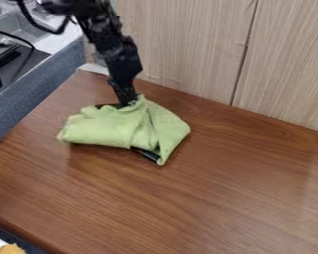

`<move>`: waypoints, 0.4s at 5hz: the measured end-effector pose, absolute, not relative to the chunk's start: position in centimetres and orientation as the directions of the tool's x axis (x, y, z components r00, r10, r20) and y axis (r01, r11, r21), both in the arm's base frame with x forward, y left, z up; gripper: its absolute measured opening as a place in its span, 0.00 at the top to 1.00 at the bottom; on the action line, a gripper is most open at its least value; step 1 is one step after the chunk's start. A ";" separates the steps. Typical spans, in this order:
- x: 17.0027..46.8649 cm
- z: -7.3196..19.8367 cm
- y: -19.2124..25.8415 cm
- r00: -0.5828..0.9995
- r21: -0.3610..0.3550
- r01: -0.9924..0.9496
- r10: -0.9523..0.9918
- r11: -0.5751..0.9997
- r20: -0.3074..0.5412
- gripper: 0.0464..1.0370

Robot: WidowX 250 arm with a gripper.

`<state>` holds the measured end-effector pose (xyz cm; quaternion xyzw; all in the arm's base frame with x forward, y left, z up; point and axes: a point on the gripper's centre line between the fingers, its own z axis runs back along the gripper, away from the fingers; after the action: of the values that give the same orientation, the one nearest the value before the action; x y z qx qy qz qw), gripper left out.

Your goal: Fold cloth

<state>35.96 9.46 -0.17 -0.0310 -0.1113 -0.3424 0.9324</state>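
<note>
Table (234,188) carries bunched cloth (112,128), seemingly mid-fold. Whether my pincer (127,103) grips or gapes, I cannot tell. Next: lay the fold flat

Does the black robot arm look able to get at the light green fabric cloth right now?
Probably yes: the black robot arm hangs right at the upper edge of the light green cloth, and nothing visible stands between them.
</note>
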 end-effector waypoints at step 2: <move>36.1 -1.7 9.8 0.747 0.027 0.644 -0.635 0.765 0.196 0.75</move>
<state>36.13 9.77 -1.74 -0.0213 -0.0973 -0.3422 0.9343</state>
